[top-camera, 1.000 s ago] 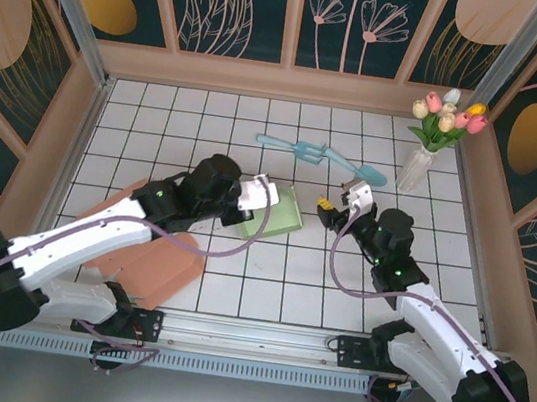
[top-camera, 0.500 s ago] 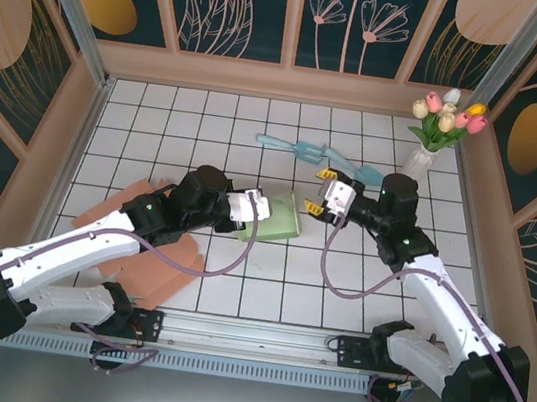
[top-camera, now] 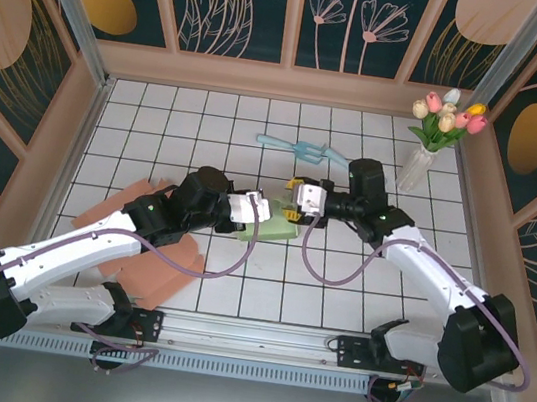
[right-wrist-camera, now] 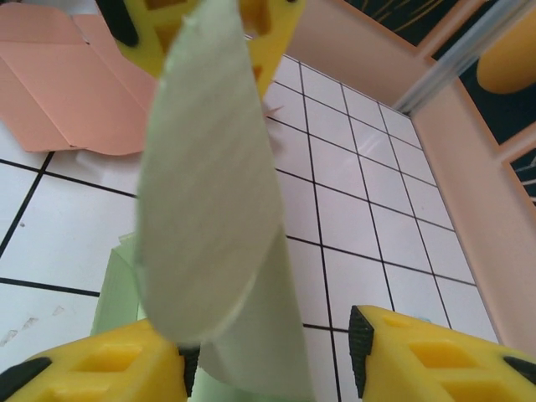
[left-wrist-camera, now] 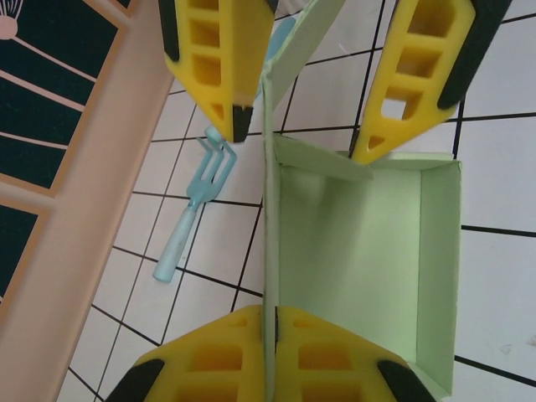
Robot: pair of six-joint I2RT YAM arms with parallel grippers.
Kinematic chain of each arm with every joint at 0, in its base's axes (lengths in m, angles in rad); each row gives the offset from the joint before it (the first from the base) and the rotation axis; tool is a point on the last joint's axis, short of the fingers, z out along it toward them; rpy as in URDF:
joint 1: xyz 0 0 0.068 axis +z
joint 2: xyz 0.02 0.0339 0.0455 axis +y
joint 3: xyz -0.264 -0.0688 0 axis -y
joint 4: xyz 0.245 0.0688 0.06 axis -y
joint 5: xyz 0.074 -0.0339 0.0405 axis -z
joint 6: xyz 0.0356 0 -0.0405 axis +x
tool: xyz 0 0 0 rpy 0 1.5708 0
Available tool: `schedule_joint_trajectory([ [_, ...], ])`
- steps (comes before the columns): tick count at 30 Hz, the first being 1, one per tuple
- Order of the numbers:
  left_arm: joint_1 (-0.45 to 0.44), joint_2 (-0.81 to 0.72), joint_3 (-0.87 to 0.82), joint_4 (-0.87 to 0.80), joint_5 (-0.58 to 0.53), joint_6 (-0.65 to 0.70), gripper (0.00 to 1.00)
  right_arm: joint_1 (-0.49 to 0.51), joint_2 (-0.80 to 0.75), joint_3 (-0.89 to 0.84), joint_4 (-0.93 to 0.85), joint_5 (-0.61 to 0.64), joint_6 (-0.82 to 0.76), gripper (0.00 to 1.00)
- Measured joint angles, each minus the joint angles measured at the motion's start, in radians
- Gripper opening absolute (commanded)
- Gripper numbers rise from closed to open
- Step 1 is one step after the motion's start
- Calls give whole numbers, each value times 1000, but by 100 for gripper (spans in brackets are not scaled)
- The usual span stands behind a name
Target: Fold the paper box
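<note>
The box [left-wrist-camera: 352, 251] is held up in the left claw above the middle of the table, open side up, between the two arms. The left claw [left-wrist-camera: 272, 314] is pressed together on the rim of one long wall, probably to anchor the light paper so it cannot swing or twist while the other arm works. The right claw [left-wrist-camera: 300, 138] reaches in at the far end with its jaws spread, one finger on each side of the flap [right-wrist-camera: 209, 167] that stands up from the end of that same wall. The flap lies nearer one finger than the other and may brush it, but the wrist view is too close to tell. Nothing is gripped there yet, so the next step, I judge, is to close on the flap and fold it inward.
</note>
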Motion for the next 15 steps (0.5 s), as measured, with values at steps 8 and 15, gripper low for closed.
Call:
schedule_joint_trajectory([
  [8, 0, 10, 0, 0, -2, 8, 0, 16, 54, 55, -63, -7, -53, 28],
  [15, 0, 21, 0, 0, -8, 11, 0, 16, 66, 72, -112, -7, -93, 9],
])
